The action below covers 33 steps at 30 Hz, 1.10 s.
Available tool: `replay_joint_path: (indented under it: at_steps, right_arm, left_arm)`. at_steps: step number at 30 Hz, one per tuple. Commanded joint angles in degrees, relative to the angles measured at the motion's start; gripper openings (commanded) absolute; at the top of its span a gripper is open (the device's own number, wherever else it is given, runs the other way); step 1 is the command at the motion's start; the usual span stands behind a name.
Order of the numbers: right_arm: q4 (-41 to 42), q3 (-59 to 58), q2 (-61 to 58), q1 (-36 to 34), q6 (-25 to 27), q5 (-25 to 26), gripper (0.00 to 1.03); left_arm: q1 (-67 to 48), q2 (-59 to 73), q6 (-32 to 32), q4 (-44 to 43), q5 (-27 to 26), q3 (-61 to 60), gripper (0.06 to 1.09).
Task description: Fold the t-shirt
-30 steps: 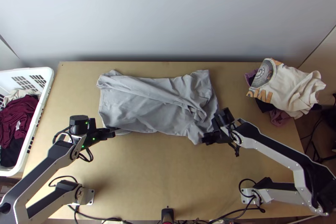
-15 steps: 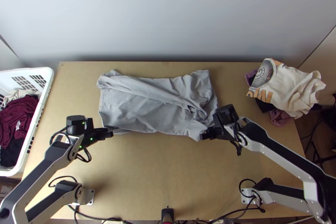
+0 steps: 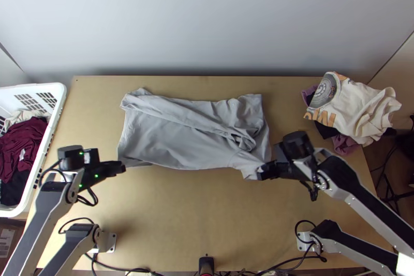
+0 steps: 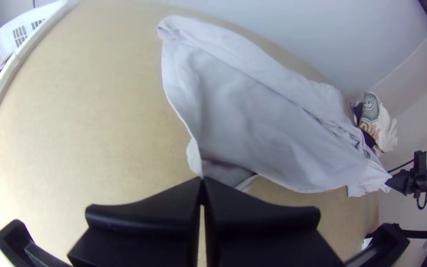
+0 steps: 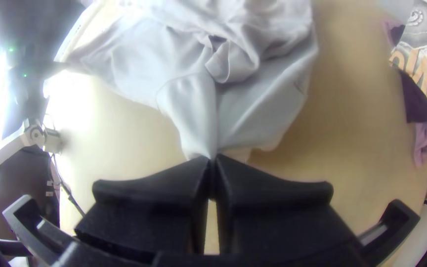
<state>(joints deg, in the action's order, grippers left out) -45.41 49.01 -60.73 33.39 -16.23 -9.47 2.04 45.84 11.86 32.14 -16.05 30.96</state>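
Note:
The grey t-shirt (image 3: 181, 136) lies across the table as a wide band, with a long diagonal fold and bunched cloth at its right end. At its near left corner is my left gripper (image 3: 123, 167); in the left wrist view the left gripper (image 4: 202, 180) is shut on the shirt's edge. My right gripper (image 3: 260, 173) is at the shirt's near right corner. Seen in the right wrist view, the right gripper (image 5: 213, 160) is shut on gathered cloth, with creases running from its fingertips into the shirt (image 5: 193, 106).
A white laundry basket (image 3: 54, 120) with dark red and other clothes stands at the left edge. At the right edge lies a pile of clothes (image 3: 357, 107), a cream printed shirt on top. Bare wood (image 3: 196, 214) lies in front of the grey shirt.
Both grippers have moved apart, the left one to the left and the right one to the right. The shirt's near corners have been drawn outward, and its far right corner has shifted slightly nearer.

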Motion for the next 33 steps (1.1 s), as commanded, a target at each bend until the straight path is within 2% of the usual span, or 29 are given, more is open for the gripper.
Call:
replay_joint_path:
  at_steps: [1, 5, 10, 14, 22, 33]
  right_arm:
    - [1.02, 6.88, -1.06, -5.35, 1.73, -1.51, 0.03]
    - [4.80, 12.07, -9.32, -9.74, 2.34, -2.74, 0.03]
    - [8.67, 18.40, -19.34, -11.24, 2.17, -3.01, 0.03]
    - [12.27, 23.32, -26.55, -12.12, 0.23, -3.01, 0.03]
    - [16.05, 33.43, -37.71, -14.14, -1.35, -3.01, 0.03]
    - [16.67, 42.74, -48.69, -17.13, -2.14, -3.01, 0.03]
  left_arm:
    - [5.87, 3.29, -2.63, 1.26, -3.63, 5.25, 0.10]
    - [7.27, 11.90, -2.63, -1.29, -4.51, 10.44, 0.10]
    - [10.26, 24.03, -2.45, -2.43, -8.03, 18.35, 0.10]
    - [11.14, 33.26, -1.84, -3.05, -8.29, 25.03, 0.10]
    - [11.05, 47.49, 2.38, -3.31, -8.47, 38.30, 0.10]
    - [9.38, 64.37, 11.52, -3.40, -8.56, 56.05, 0.10]
